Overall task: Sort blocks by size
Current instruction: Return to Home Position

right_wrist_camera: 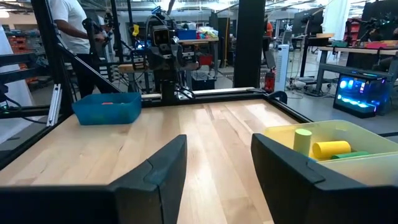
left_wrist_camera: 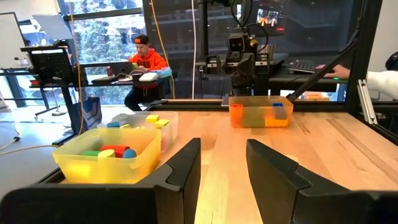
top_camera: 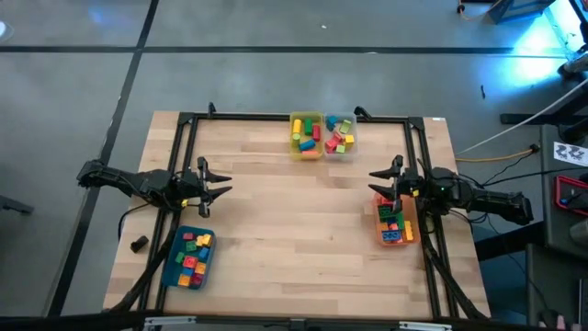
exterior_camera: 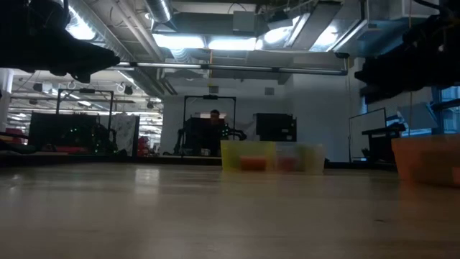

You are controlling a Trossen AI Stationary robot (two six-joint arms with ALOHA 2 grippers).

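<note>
Blocks (top_camera: pixel 192 257) all sit in bins, jumbled. Red/yellow/green pcs in blue bin (top_camera: pixel 170 268) at left; red/green/blue in orange bin (top_camera: pixel 412 232) at right (partly hidden by arm). Mixed colours in yellow bin (top_camera: pixel 293 121) & clear bin (top_camera: pixel 352 147), touching, far-edge centre.

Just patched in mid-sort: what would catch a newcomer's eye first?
Four bins of small multicoloured plastic toy blocks ring the wooden table: a yellow plastic bin and a clear plastic bin side by side at the far edge, a blue plastic bin at the near left, an orange plastic bin at the right edge. The left pincer and right pincer hang open, facing each other across the table.
</note>
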